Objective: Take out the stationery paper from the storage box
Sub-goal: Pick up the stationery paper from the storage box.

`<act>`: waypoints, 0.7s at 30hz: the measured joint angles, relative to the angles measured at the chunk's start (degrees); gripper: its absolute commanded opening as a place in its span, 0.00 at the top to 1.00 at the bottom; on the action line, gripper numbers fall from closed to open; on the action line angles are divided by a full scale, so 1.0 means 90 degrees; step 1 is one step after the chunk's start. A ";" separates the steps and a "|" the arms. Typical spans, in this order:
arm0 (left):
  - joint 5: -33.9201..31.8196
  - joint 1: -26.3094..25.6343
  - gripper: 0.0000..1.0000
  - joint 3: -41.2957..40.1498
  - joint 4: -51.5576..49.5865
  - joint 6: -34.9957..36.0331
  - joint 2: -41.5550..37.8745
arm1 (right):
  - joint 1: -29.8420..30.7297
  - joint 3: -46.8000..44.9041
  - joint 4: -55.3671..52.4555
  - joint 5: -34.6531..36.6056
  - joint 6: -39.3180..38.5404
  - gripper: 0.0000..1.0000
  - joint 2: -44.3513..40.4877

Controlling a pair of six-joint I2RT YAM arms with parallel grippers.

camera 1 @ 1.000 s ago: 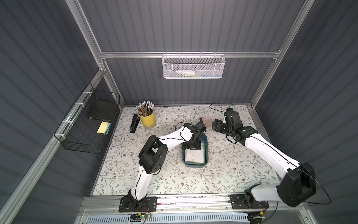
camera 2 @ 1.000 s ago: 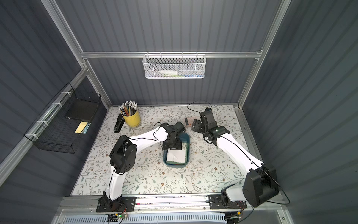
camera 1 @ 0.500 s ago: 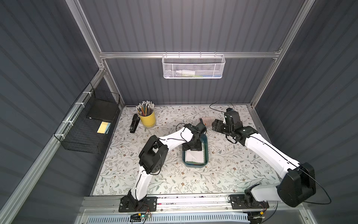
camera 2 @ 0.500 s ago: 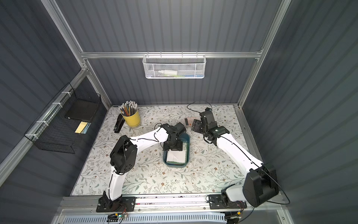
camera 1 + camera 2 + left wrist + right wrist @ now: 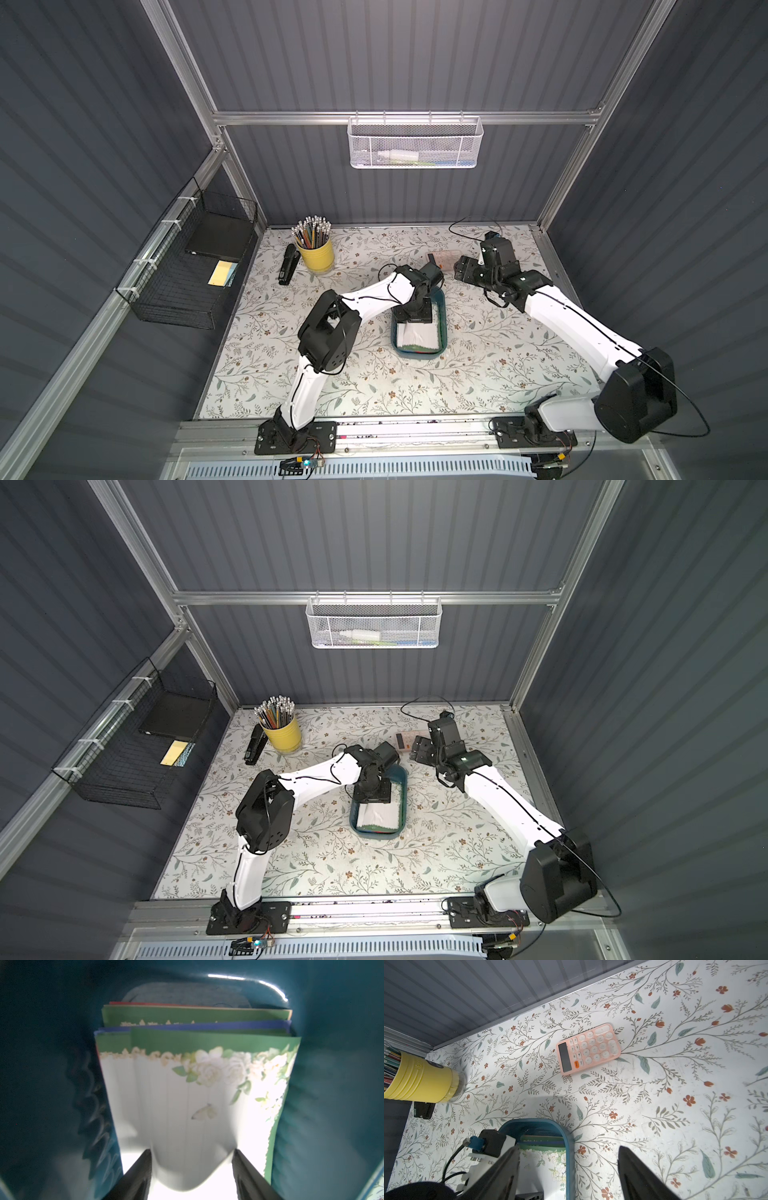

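Note:
The storage box (image 5: 443, 328) (image 5: 402, 796) is a dark teal tray in the middle of the floral table. The stationery paper (image 5: 417, 337) (image 5: 380, 817) lies stacked inside it, and green, blue and red borders show at the far end (image 5: 176, 1088). My left gripper (image 5: 414, 321) (image 5: 192, 1150) points down into the box. Its two fingers (image 5: 143, 1165) stand apart on the top sheet, which bows up between them. My right gripper (image 5: 461, 270) (image 5: 569, 1148) hovers open beyond the box's far end, holding nothing. Box rim (image 5: 533, 1123) and paper (image 5: 548, 1159) show below it.
A pink calculator (image 5: 588, 1048) (image 5: 444, 258) lies behind the box near the right gripper. A yellow pencil cup (image 5: 318, 253) and a black stapler (image 5: 289, 264) stand at the back left. A black wire basket (image 5: 191, 266) and a white mesh basket (image 5: 413, 143) hang on the walls.
My left gripper's jaws have narrowed inside the box, on the top sheet. The right arm has not moved.

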 measured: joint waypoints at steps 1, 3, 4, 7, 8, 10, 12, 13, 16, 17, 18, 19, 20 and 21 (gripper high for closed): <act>0.0017 0.0000 0.39 0.0000 0.0002 0.0000 0.0000 | 0.0000 0.0000 0.0000 -0.0005 0.0002 0.22 0.0007; 0.0029 0.0000 0.40 0.0002 0.0002 0.0000 0.0000 | 0.0000 0.0000 0.0000 -0.0017 0.0002 0.22 0.0015; 0.0034 0.0000 0.42 0.0000 0.0002 0.0000 0.0000 | 0.0000 0.0000 0.0002 -0.0022 0.0002 0.22 0.0019; 0.0058 0.0000 0.46 0.0002 0.0010 0.0000 0.0000 | 0.0000 0.0000 0.0002 -0.0044 0.0002 0.22 0.0058; 0.0078 0.0000 0.50 0.0002 0.0024 0.0000 0.0000 | 0.0000 0.0000 0.0002 -0.0051 0.0002 0.22 0.0083; 0.0095 0.0000 0.52 0.0002 0.0068 0.0000 -0.0002 | 0.0000 0.0000 -0.0002 -0.0070 0.0005 0.22 0.0119; 0.0100 0.0000 0.59 0.0015 0.0073 0.0000 -0.0007 | 0.0000 0.0000 0.0000 -0.0090 0.0005 0.22 0.0131; 0.0102 0.0000 0.61 0.0032 0.0070 0.0005 -0.0010 | 0.0000 0.0000 -0.0002 -0.0100 0.0005 0.22 0.0131; 0.0100 0.0000 0.61 0.0104 0.0070 0.0024 -0.0022 | 0.0000 0.0000 -0.0002 -0.0151 0.0017 0.22 0.0136; 0.0095 0.0000 0.64 0.0143 0.0051 0.0027 -0.0027 | 0.0000 0.0000 0.0000 -0.0165 0.0022 0.22 0.0146; 0.0095 0.0000 0.65 0.0175 0.0051 0.0022 -0.0032 | 0.0000 0.0002 0.0000 -0.0170 0.0022 0.22 0.0160; 0.0087 0.0000 0.65 0.0206 0.0044 0.0032 -0.0036 | 0.0000 0.0005 -0.0005 -0.0187 0.0022 0.22 0.0189; 0.0075 0.0000 0.66 0.0240 0.0039 0.0046 -0.0046 | 0.0000 0.0015 -0.0024 -0.0199 0.0022 0.22 0.0221; 0.0070 0.0000 0.68 0.0279 0.0024 0.0051 -0.0049 | 0.0000 0.0029 -0.0051 -0.0211 0.0022 0.22 0.0262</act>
